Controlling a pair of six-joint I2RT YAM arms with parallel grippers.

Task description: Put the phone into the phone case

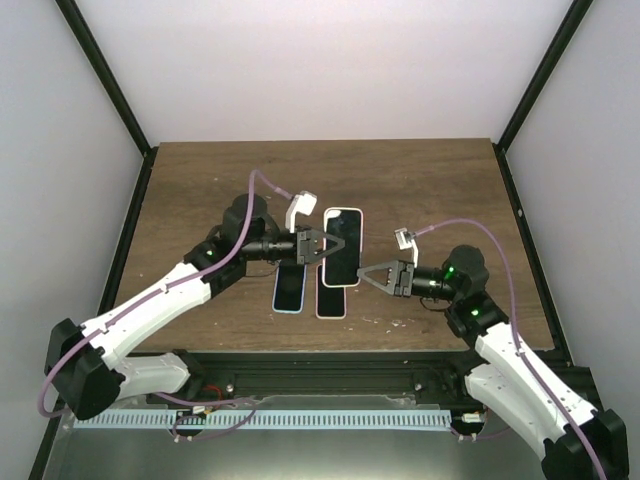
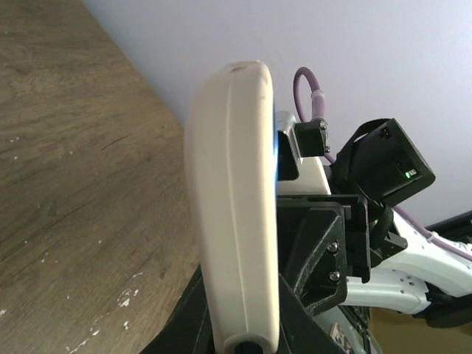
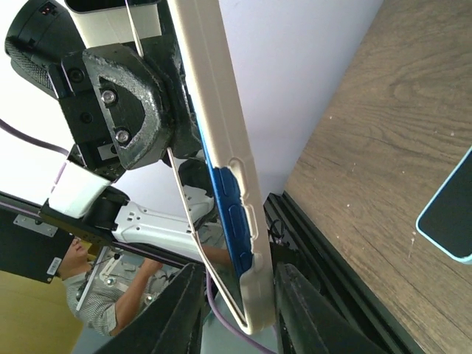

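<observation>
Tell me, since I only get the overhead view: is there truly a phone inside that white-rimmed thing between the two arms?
Observer: Yes: the right wrist camera shows a blue phone edge inside the white case.
Operator: What's its outside like?
Observer: From the left wrist, plain white with one long crease.
Operator: Is it gripped?
Observer: The left end effector is shut on its rim, one finger on each face.

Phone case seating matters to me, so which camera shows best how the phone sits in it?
Right wrist: the phone case edge is close, with the blue phone showing inside its rim. Top external shows it whole but small; left wrist only its white side edge.
</observation>
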